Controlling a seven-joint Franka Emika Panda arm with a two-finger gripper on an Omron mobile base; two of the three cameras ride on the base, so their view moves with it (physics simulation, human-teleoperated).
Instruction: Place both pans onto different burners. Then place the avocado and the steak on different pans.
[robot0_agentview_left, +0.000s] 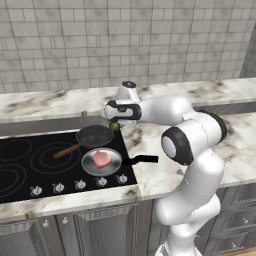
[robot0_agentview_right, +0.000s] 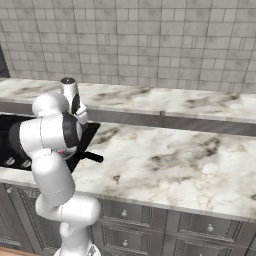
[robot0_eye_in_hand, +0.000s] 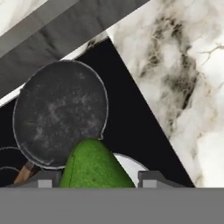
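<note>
Both pans sit on burners, pinkish-red raw steak (robot0_agentview_left: 102, 159) in the shiny silver pan (robot0_agentview_left: 101, 162); pincer (robot0_eye_in_hand: 97, 180) clamped on the glossy green avocado (robot0_eye_in_hand: 94, 167), dark grey-black wooden-handled pan (robot0_agentview_left: 94, 136) near the cooktop's back right corner awaiting it.

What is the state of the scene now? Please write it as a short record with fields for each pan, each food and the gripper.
dark pan: on the black cooktop, empty, wooden handle pointing left
silver pan: on the cooktop, in front of the dark pan, black handle reaching over the marble counter
steak: lying in the silver pan
avocado: held between the jaws, above the cooktop, beside the dark pan's rim
gripper: jaws closed on the avocado
still to do: avocado into the dark pan
</note>
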